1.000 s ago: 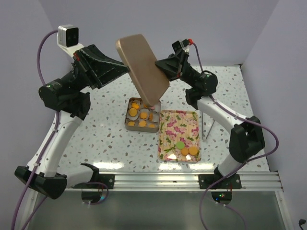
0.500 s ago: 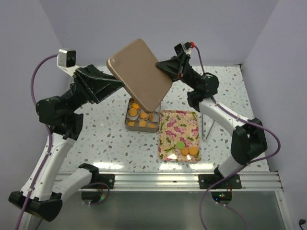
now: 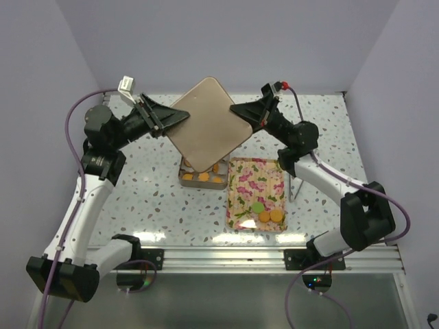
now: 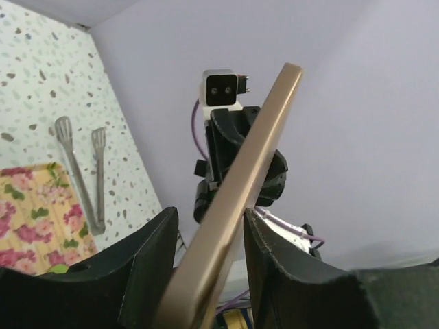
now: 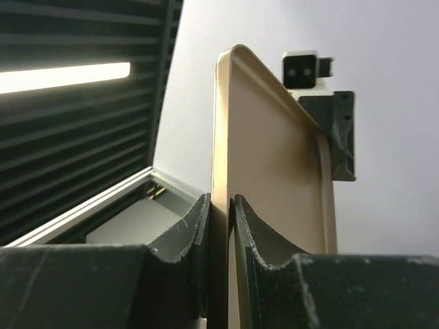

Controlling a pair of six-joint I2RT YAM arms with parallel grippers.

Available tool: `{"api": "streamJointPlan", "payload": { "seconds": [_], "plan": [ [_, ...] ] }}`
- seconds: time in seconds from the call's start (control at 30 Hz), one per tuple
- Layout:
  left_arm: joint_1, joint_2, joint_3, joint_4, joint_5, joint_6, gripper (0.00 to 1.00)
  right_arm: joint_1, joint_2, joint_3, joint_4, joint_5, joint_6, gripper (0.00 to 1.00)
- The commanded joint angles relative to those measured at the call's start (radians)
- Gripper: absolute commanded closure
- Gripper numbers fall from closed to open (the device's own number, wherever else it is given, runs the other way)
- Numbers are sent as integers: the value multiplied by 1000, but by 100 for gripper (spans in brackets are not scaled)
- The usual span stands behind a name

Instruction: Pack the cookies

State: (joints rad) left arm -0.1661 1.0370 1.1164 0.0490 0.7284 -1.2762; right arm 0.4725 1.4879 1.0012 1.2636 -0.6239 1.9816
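Lid (image 3: 209, 130): lowered and levelled since earlier, spanning both jaws. Left gripper (image 3: 184, 118) and right gripper (image 3: 236, 112): each clamped narrowly on opposite lid edges. Cookies (image 3: 204, 177): in tin (image 3: 183, 179) below the jaws, others on tray (image 3: 230, 199). Judged light, rigid, brittle; grasp by rims.

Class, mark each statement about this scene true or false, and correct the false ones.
1. The left claw and right claw both grip the lid. True.
2. The lid lies flat on the table. False: it is held in the air, over the tin.
3. A green cookie lies on the tray. True.
4. The tongs lie on the tray. False: they lie on the table, right of the tray.
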Motion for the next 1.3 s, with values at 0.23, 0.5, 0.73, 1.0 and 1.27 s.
{"api": "streamJointPlan", "payload": {
  "seconds": [0.23,0.5,0.73,1.0,1.27],
  "plan": [
    [30,121,14,-172,-49,207,50,-52,-193,-173,-342,118,-194,100],
    [30,282,129,-141,-37,239,51,-38,-241,-92,-743,62,-467,100],
    [30,411,200,-66,-12,201,51,57,-209,-79,-805,62,-540,100],
    [30,551,305,-47,49,244,52,178,-118,-44,-794,101,-561,100],
    [121,627,389,-311,-9,466,37,126,-136,-45,-928,173,-607,100]
  ]
}}
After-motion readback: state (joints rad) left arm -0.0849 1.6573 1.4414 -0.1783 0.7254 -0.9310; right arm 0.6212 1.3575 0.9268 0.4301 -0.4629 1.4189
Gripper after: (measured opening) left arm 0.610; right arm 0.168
